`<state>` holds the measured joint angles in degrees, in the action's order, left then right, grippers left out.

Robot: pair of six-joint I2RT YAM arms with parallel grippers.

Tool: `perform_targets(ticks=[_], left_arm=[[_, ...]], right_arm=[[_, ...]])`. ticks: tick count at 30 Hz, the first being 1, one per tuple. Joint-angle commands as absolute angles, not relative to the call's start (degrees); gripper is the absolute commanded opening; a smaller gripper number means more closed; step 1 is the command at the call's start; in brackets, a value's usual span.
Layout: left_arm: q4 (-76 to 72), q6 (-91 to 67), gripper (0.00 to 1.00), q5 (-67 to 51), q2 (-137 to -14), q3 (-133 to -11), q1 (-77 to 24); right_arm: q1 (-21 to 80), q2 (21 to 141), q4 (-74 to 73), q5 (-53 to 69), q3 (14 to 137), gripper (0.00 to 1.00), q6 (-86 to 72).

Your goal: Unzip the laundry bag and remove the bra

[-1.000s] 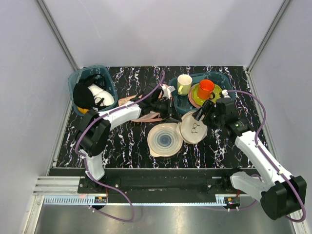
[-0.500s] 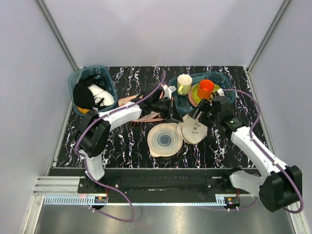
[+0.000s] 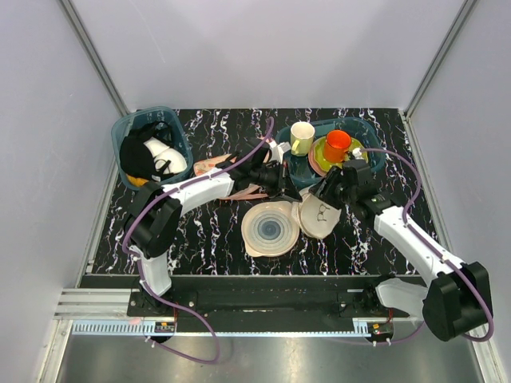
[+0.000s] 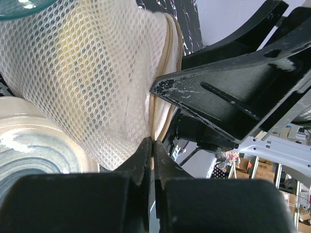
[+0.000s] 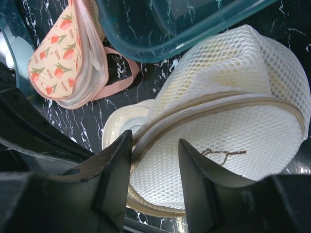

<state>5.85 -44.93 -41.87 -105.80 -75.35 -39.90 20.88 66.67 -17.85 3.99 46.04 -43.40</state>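
overhead, wrist close-ups — shared laundry bag [image 3: 319, 214]

On the counter [image 3: 200, 231], the laundry bag [image 3: 321, 215] sits right of centre, leaning, its left edge overlapping the ringed disc [image 3: 270, 229] that lies flat beside it. A patterned cloth [image 3: 239, 185] lies just behind the disc, toward the left. A tub [image 3: 128, 125] of garments [image 3: 144, 155] stands at the far left corner. At the far right, just behind the bag, a second tub [image 3: 377, 148] holds cups [image 3: 302, 137] and plates [image 3: 319, 159]. The left claw [image 3: 291, 193] meets the bag's left rim, and the right claw [image 3: 327, 191] its far side.
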Motion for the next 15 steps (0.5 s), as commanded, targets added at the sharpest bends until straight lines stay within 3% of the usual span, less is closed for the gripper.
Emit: perform_targets(ticks=[1, 4, 12, 15], left_arm=[[2.99, -45.44, 0.00, -43.33, -104.15, -77.43, -40.08], [2.99, -45.61, 0.00, -43.24, -104.24, -77.69, -39.90], [3.43, -45.79, 0.00, -42.98, -104.76, -77.96, -39.55], [3.17, -45.88, 0.00, -42.71, -104.94, -77.78, -39.38]], right_arm=[[21.36, 62.33, -17.84, 1.32, 43.86, 0.42, -42.98], [21.36, 60.30, -18.81, 0.70, 42.45, 0.33, -43.07], [21.36, 57.22, -20.91, 0.26, 41.04, 0.35, -42.80], [21.36, 55.64, -22.58, -1.67, 41.39, 0.21, -42.01]])
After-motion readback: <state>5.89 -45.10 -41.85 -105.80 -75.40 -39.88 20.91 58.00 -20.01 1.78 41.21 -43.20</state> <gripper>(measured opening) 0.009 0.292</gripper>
